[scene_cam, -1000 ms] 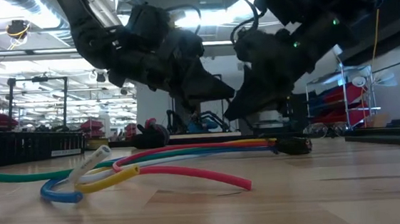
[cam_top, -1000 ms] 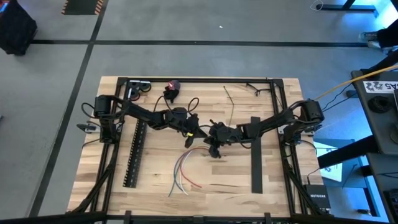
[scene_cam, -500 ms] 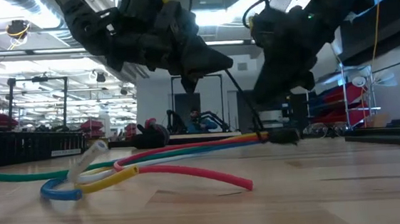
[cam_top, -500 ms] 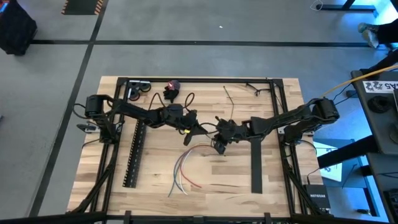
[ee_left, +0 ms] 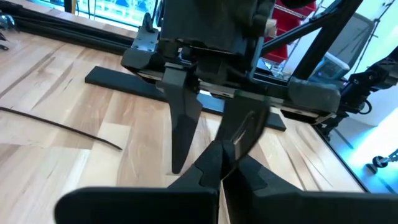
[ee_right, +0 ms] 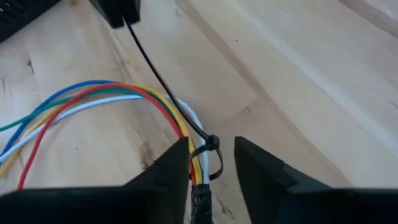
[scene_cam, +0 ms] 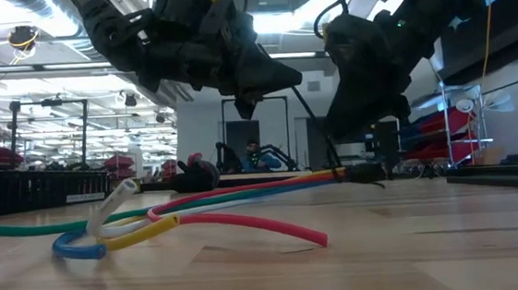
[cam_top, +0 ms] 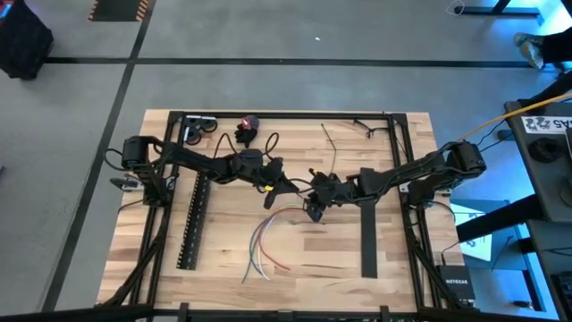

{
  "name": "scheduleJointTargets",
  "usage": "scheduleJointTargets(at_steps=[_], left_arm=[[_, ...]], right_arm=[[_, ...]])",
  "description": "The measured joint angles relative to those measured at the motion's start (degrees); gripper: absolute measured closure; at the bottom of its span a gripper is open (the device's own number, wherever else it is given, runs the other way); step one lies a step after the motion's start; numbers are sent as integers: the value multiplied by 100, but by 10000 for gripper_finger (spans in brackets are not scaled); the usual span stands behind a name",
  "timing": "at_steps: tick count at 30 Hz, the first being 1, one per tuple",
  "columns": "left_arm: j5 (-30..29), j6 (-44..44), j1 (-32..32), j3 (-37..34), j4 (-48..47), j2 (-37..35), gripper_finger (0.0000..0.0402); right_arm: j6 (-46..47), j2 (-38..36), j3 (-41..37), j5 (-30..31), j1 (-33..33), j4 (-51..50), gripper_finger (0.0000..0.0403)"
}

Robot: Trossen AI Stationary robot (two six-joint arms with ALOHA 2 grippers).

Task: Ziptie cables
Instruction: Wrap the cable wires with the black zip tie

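The cables lie fanned out on the wooden table, white, red, green, yellow and blue, gathered at a black end. A thin black zip-tie loop circles the bundle beside that end. The tie's tail slants up to my left gripper, which is shut on it. My right gripper is open, pointing steeply down, with one finger on either side of the bundle at the loop; I cannot tell whether it touches. The bundle's tied end hangs just above the table. My left gripper pinches the zip tie's tail near its free end between its two shut fingers. The fingers come from the table's left, nearly level. The tail runs straight and taut down to the loop round the cables, whose tied end is raised while their free ends lie on the table.
A long black slotted bar lies at the left and a flat black bar at the right. Spare zip ties and small objects lie near the far edge. Black frame rails border the table.
Both grippers have risen a little, and my right gripper has rolled about its own axis. The zip tie's tail has been drawn up taut under my left gripper. The cables' tied end has lifted slightly off the table while their free ends stayed put.
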Motion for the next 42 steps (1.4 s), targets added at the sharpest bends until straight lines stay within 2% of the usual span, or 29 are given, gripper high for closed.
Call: scheduleJointTargets(at_steps=[5, 9, 16, 25, 32, 36, 42], left_arm=[[2, -33, 0, 40, -1, 0, 402], [2, 29, 0, 114, 0, 0, 401], [2, 4, 0, 149, -20, 0, 401], [-47, 99, 9, 148, -240, -197, 401], [-146, 397, 185, 140, -939, -649, 401], [-137, 461, 271, 138, -1031, -779, 401], [-148, 501, 291, 141, -1079, -899, 401]], right_arm=[[-18, 66, 0, 7, 0, 67, 224], [-69, 357, -1, -48, -2, 542, 217], [-431, 491, 0, 75, -2, 638, 263], [-502, 488, 13, 62, 3, 677, 389], [-360, 648, 35, 362, 219, 799, 382], [-351, 877, 33, 441, 368, 951, 395], [-152, 1113, 13, 497, 518, 920, 384]])
